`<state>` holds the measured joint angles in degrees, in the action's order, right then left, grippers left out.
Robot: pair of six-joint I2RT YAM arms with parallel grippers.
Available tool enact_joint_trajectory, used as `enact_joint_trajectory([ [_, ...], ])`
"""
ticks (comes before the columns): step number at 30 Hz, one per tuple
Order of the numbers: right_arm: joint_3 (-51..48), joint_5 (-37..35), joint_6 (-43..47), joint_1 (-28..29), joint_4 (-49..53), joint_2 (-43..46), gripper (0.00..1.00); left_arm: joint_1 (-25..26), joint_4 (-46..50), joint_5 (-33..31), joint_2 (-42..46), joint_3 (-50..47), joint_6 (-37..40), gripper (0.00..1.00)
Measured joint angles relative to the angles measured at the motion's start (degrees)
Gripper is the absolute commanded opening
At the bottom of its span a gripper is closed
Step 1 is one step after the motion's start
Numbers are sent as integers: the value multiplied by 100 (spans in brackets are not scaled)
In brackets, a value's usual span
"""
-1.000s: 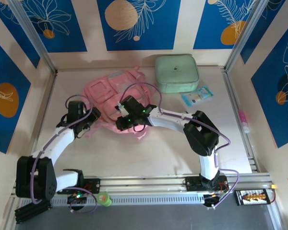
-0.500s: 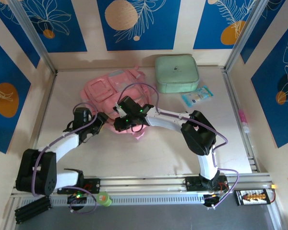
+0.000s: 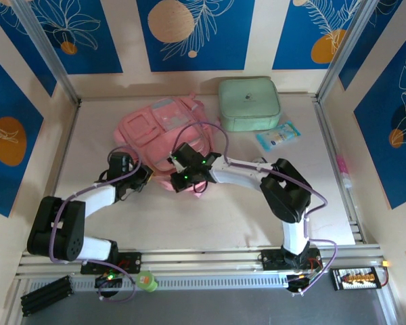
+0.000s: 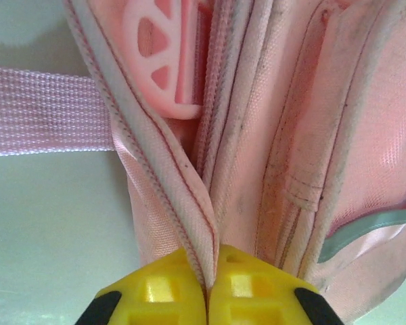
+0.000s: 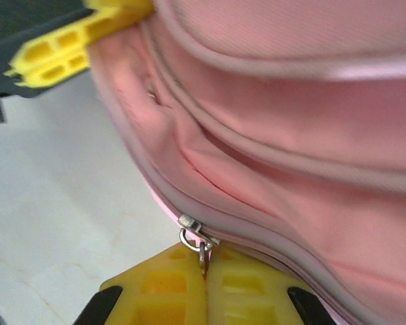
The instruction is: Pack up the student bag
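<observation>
Both arms have drawn in toward the near side of the table since a second ago: the left gripper (image 3: 143,178) has slid down and to the right, and the right gripper (image 3: 178,181) has come back a little with it, so the near edge of the student bag (image 3: 152,132) is now bunched between them.

That bag lies flat in the back-left part of the pale table (image 3: 210,217), just left of a mint-green case (image 3: 249,103), with a small blue packet (image 3: 278,135) further right. It is soft pink fabric with square front pockets facing up and a paler translucent panel toward the rear. Its long axis seems to run from the back wall toward the arms, slanting a little, with the top end away from them.

Close up, the cloth is a fine woven mesh with rounded piping, smudged grey in places. A flat ribbed webbing strap (image 4: 47,112) runs off to the side, beside a curved pink plastic buckle (image 4: 164,57).

From the left wrist view, the left gripper (image 4: 206,298) has its yellow tips pressed together on a piped seam of the bag. The right gripper (image 5: 204,277) is closed on the small metal zipper pull (image 5: 195,233) — the ring sits right between its fingers.
</observation>
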<state>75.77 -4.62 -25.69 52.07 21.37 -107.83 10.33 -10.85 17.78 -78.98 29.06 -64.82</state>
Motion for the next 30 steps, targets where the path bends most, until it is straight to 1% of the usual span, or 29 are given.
enact_joint_trajectory([
  [6, -413, -494, 4, -227, 157, 529, 0, 42, 216, -2, 4, 140, 271, 5],
  [10, -540, -688, -31, -278, 210, 616, 0, 44, 302, -2, 4, 181, 391, 5],
  [12, -533, -704, -28, -267, 214, 614, 4, 44, 317, 0, 4, 188, 433, 6],
  [16, -407, -798, -35, -216, 313, 546, 17, 44, 387, 0, -28, 247, 520, 6],
  [19, -321, -920, -63, -177, 398, 474, 19, 42, 431, -9, -61, 262, 540, 7],
  [25, -236, -1078, -164, -144, 457, 323, 16, 42, 476, -22, -72, 284, 586, 7],
  [26, -236, -1086, -170, -144, 457, 323, 14, 42, 494, -22, -74, 295, 599, 7],
  [28, -236, -1086, -201, -144, 448, 326, 5, 42, 538, -22, -85, 326, 627, 6],
  [30, -236, -1088, -229, -144, 442, 326, 2, 42, 551, -24, -101, 334, 645, 6],
])
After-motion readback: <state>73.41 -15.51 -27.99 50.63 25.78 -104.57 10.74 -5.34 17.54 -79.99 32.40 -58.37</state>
